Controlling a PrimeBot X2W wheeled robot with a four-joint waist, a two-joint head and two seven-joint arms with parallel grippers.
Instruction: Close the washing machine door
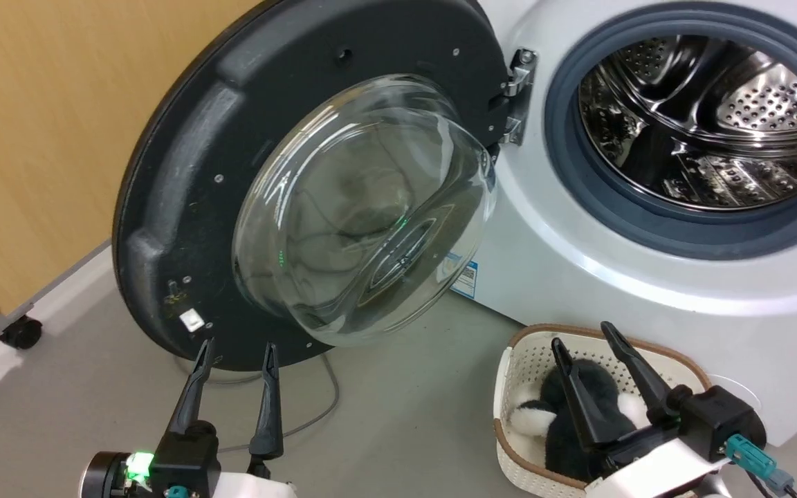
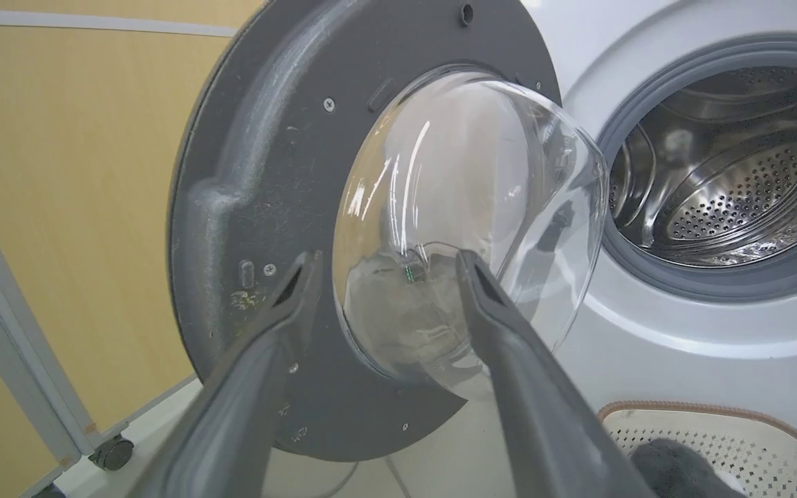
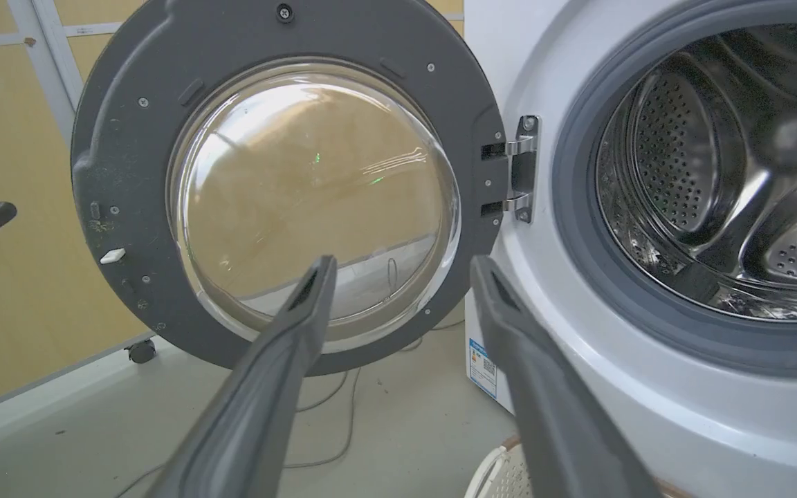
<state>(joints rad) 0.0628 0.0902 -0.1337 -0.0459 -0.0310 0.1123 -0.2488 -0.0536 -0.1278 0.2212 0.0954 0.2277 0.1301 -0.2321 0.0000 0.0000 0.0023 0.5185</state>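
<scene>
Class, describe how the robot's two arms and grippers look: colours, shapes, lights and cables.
The left gripper and right gripper each have two long, tapering dark fingers on a black blocky base, carried by white forearms. A green light glows beside the left base. A teal connector with a grey cable sits by the right base.

The open washing machine door [image 1: 184, 173] fills 10 to 12 o'clock in the head view, its glass window [image 1: 364, 207] bulging outward. The drum mouth [image 1: 703, 117] at 2 o'clock gapes unobstructed. Bare floor [image 1: 412, 422] at 6 o'clock is free, crossed by a cable [image 1: 329, 398]; a perforated basket [image 1: 509, 377] blocks 4 o'clock.
</scene>
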